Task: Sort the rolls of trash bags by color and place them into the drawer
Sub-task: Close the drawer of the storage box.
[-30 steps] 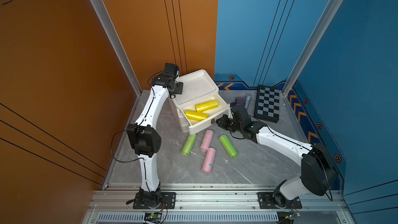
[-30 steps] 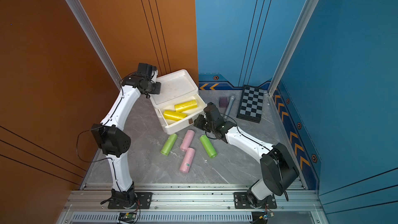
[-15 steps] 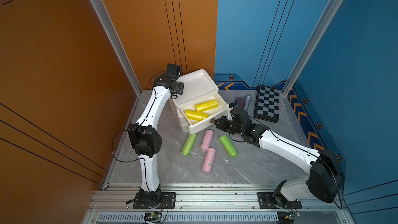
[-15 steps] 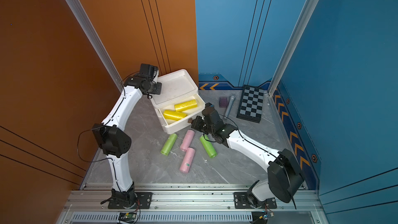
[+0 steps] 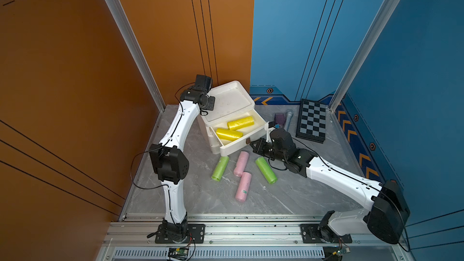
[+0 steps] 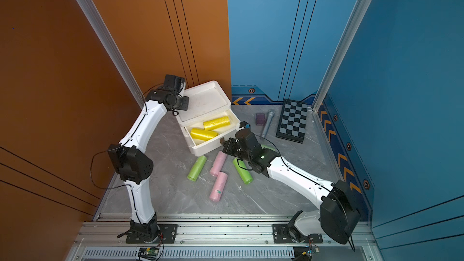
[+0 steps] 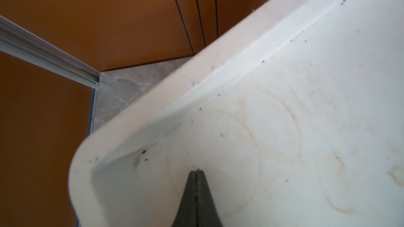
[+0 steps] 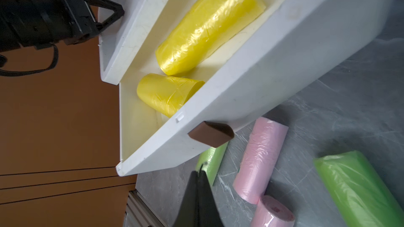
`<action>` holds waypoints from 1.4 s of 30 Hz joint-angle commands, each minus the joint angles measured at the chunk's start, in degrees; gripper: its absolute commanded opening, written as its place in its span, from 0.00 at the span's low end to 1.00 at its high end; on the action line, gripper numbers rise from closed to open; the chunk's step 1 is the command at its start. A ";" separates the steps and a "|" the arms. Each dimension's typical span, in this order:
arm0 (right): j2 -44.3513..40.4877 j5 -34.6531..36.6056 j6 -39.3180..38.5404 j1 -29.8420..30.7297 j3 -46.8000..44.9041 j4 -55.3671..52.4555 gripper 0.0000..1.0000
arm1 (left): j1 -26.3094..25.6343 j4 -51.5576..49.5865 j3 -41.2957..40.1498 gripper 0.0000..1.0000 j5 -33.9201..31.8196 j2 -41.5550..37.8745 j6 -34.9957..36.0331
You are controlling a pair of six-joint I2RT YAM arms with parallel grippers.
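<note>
My left tool [image 7: 196, 173], jaws together, likely steadies the top of the drawer [image 7: 153, 97]; my right tool [image 8: 200, 172], likewise closed, faces the pull tab [image 8: 211, 135].

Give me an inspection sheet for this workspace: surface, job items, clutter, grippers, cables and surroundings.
Surface: grey marbled table, no damage seen.
Job's things: drawer cabinet, top drawer open, two yellow rolls inside; three green rolls and two pink rolls lying on the table before it.
Clutter: chequered board, purple cube and grey stick at the back.
Grippers: left gripper shut, tip at the cabinet's recessed top; right gripper shut, empty, near the brown pull tab, not gripping it.
Cables: black cable loops free at the left elbow; a short loop hangs by the right wrist.
Surroundings: orange panels and blue panels; aluminium rail in front.
</note>
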 commanded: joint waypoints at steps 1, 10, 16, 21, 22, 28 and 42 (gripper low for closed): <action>5.35 -0.57 -1.39 -1.21 4.28 2.25 0.00 | -1.49 -15.09 -6.00 0.00 -2.30 6.62 2.51; 13.31 -2.88 -2.41 -2.18 16.28 1.71 0.00 | -5.52 -15.92 -6.14 0.00 -5.88 9.62 5.11; 17.02 -3.75 0.45 -2.17 18.51 4.92 0.00 | -5.98 -16.05 -6.27 0.00 -6.42 9.92 5.12; 22.05 -4.86 1.13 -2.24 22.85 6.03 0.00 | -5.94 -16.06 -6.34 0.00 -6.44 9.57 5.18; 23.17 -5.09 0.81 -2.25 24.16 5.65 0.00 | -5.90 -16.07 -6.34 0.00 -6.28 9.55 5.10; 28.32 -6.20 -0.20 -3.12 29.89 5.48 0.00 | -5.64 -16.01 -6.37 0.00 -5.90 9.64 5.11; 33.70 -8.13 -1.17 -4.95 35.04 5.93 0.00 | -5.35 -16.03 -5.50 0.00 -5.31 9.59 4.58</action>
